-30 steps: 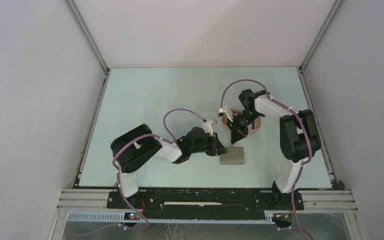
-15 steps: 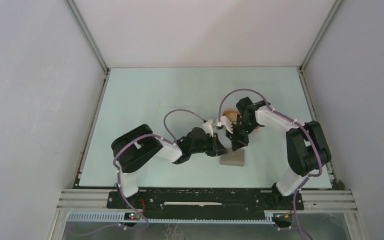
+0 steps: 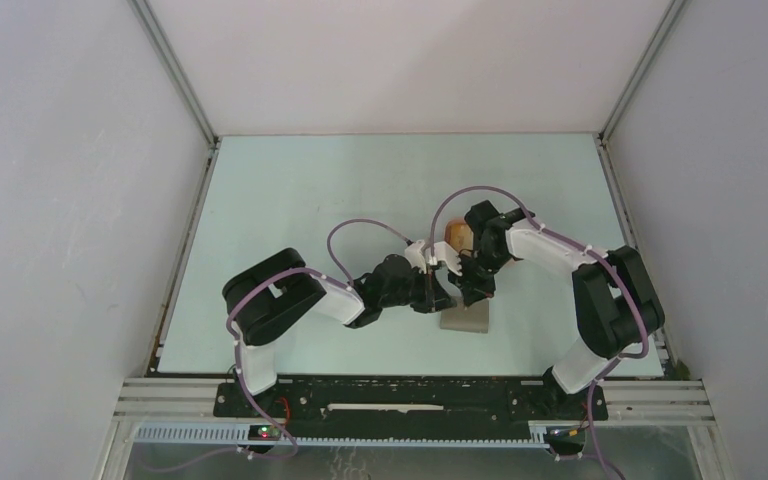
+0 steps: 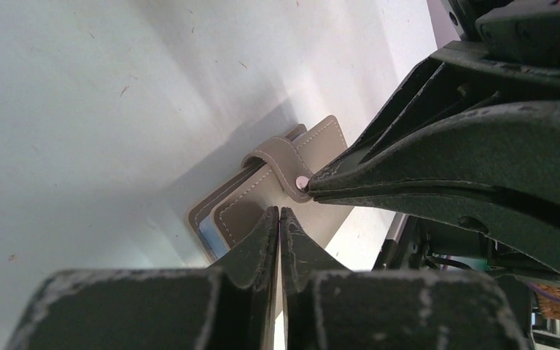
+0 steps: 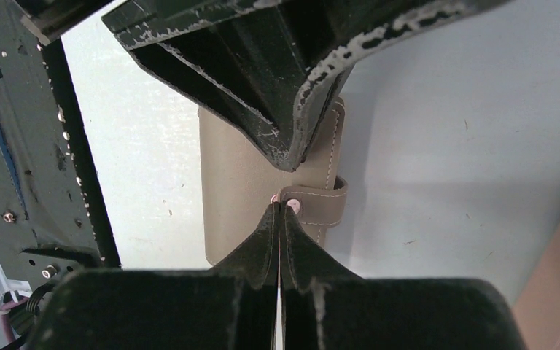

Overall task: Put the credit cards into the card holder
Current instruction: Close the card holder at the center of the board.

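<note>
Grey stitched folding card holder (image 4: 251, 208) lies closed on the pale bench (image 3: 310, 200) between the arms, a light blue card edge (image 4: 210, 239) showing inside. Fastening its strap snap (image 5: 293, 207) seems the step; next calls for a centred press. Shut, the left jaws rest on the cover; the right jaws, also shut, touch the snap.

Top camera looks down; close wrist cameras share the card holder (image 5: 237, 189).
</note>
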`<control>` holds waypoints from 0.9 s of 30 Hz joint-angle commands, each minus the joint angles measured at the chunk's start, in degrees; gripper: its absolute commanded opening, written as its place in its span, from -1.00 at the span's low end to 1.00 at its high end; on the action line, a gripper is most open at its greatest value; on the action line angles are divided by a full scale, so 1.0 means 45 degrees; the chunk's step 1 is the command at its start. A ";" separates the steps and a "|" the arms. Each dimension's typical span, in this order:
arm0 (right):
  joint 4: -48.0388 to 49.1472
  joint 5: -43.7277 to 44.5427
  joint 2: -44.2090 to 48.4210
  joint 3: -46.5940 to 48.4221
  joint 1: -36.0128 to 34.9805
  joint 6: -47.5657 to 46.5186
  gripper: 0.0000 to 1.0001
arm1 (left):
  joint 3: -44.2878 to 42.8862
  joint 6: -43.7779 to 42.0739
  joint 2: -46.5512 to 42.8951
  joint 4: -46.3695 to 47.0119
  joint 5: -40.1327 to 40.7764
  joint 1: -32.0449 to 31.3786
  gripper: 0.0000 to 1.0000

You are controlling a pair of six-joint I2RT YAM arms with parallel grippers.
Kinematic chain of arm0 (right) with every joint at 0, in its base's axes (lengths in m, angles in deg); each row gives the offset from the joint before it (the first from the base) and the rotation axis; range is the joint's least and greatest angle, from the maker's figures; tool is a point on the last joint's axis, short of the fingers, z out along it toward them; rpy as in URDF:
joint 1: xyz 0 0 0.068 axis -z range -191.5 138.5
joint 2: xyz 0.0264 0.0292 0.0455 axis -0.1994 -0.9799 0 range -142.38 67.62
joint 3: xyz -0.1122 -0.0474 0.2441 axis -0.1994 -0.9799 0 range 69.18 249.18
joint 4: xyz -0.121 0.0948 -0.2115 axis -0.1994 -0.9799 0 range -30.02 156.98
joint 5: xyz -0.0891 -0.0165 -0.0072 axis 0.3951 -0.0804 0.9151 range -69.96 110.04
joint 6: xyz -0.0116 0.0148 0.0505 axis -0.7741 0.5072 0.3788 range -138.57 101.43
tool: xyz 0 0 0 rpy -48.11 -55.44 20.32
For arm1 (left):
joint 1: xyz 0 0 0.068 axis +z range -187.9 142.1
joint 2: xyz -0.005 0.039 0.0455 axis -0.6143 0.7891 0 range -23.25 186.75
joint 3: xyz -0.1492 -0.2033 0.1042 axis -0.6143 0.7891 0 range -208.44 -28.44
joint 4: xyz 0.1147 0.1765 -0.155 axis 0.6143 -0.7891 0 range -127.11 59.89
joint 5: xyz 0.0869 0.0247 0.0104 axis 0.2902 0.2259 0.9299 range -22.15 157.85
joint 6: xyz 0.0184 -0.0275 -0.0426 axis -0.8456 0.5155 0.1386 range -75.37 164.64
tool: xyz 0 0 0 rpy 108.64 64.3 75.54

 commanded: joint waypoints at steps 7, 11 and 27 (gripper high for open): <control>-0.0364 0.0136 0.0594 -0.0187 -0.0267 0.0001 -1.00 | 0.0170 -0.0161 0.0093 -0.0133 0.0129 0.0033 -0.85; -0.0391 0.0147 0.0646 -0.0239 -0.0321 -0.0010 -1.00 | 0.0188 -0.0161 0.0059 -0.0113 0.0112 0.0027 -0.85; -0.0506 -0.0158 0.1125 -0.0235 -0.0297 0.0171 -1.00 | 0.0617 -0.0182 -0.1259 -0.0089 0.0042 -0.0126 -0.67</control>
